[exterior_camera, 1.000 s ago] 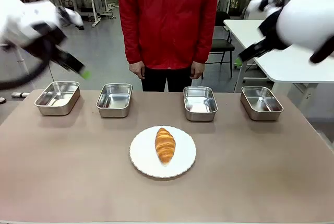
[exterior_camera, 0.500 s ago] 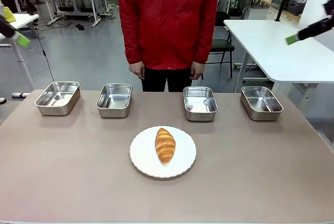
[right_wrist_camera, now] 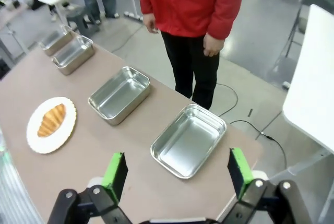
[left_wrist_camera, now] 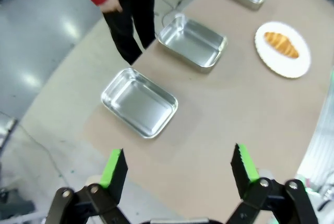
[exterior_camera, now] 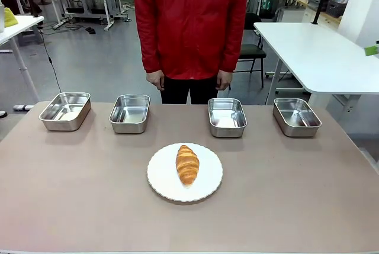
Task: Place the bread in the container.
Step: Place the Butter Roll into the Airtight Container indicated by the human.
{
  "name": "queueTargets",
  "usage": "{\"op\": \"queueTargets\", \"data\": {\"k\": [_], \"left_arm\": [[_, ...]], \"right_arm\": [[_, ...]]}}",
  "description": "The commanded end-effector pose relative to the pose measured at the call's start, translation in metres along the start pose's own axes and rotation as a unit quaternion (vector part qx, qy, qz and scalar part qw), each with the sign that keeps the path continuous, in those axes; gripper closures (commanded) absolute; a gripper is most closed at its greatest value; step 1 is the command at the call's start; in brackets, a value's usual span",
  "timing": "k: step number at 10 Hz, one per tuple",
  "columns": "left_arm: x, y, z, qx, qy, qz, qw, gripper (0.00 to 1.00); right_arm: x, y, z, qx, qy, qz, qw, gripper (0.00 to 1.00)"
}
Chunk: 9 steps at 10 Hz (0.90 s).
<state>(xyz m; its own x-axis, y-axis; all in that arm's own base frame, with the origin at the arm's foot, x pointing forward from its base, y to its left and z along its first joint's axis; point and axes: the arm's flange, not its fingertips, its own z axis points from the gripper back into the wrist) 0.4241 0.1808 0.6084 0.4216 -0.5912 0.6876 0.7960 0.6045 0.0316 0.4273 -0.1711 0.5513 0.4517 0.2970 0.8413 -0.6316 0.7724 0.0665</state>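
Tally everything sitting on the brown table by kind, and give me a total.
steel pans: 4
white plate: 1
croissant: 1
Total: 6

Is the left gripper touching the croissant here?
Apart. The left wrist view shows the open left gripper hanging high over the table, while the croissant lies far off on its white plate, with bare tabletop between them.
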Motion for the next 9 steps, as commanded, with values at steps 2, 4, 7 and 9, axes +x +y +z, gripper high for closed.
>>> {"op": "queueTargets", "data": {"k": [2,4,7,9], "left_arm": [[-0.025,-0.004,0.010,0.009,-0.039,0.008,0.999,0.00],[-0.041,-0.019,0.014,0.022,-0.084,0.020,0.996,0.00],[-0.011,-0.039,0.021,0.013,-0.105,0.019,0.994,0.00],[0.004,-0.054,0.022,0.014,-0.102,0.019,0.995,0.00]], "right_arm": [[-0.019,-0.020,0.006,0.017,-0.039,0.002,0.999,0.00],[-0.018,-0.022,0.012,0.015,-0.049,0.014,0.999,0.00],[-0.012,-0.021,0.015,0.014,-0.062,0.007,0.998,0.00],[-0.010,-0.018,0.016,0.015,-0.070,0.010,0.997,0.00]]}}
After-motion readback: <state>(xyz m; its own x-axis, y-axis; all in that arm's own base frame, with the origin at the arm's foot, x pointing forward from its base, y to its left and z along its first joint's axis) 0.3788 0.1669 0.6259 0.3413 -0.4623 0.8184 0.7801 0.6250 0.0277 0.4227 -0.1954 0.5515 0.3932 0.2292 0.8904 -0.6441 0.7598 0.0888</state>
